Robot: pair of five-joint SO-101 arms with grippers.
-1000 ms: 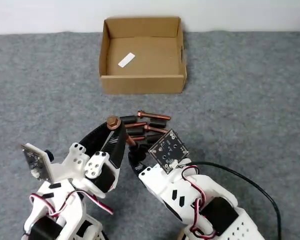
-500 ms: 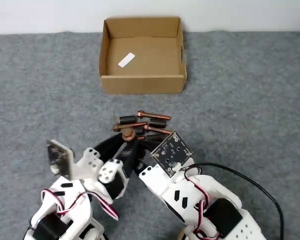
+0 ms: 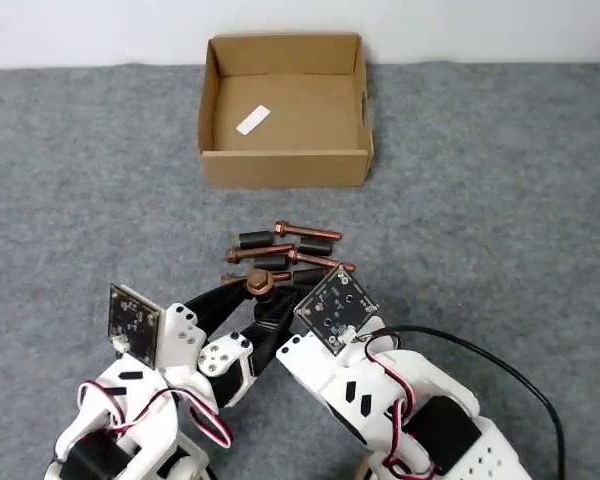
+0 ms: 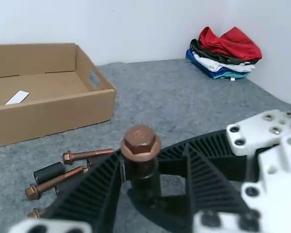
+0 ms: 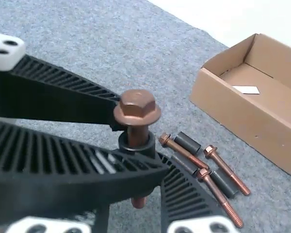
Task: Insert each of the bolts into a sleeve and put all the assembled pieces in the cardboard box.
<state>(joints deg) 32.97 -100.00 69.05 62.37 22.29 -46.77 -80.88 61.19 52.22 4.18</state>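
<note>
A copper bolt (image 3: 258, 283) stands upright where both grippers meet, just in front of the pile of loose parts. My left gripper (image 3: 256, 292) is opening to let go of the bolt (image 4: 141, 141). My right gripper (image 3: 277, 308) is shut on a black sleeve (image 5: 136, 141) that sits around the bolt's shaft just under the head (image 5: 137, 108). The bolt's tip pokes out below the sleeve. Several loose bolts (image 3: 302, 231) and black sleeves (image 3: 255, 239) lie in a heap on the carpet. The cardboard box (image 3: 285, 168) stands behind them, holding only a white slip.
Grey carpet covers the table. A black cable (image 3: 500, 370) runs from the right arm toward the near right. A pile of folded clothes (image 4: 223, 51) lies far off by the wall. Open carpet lies to both sides of the box.
My left gripper has carried the bolt down, toward the front and to the right, onto the sleeve held by my right gripper. The right arm has hardly shifted.
</note>
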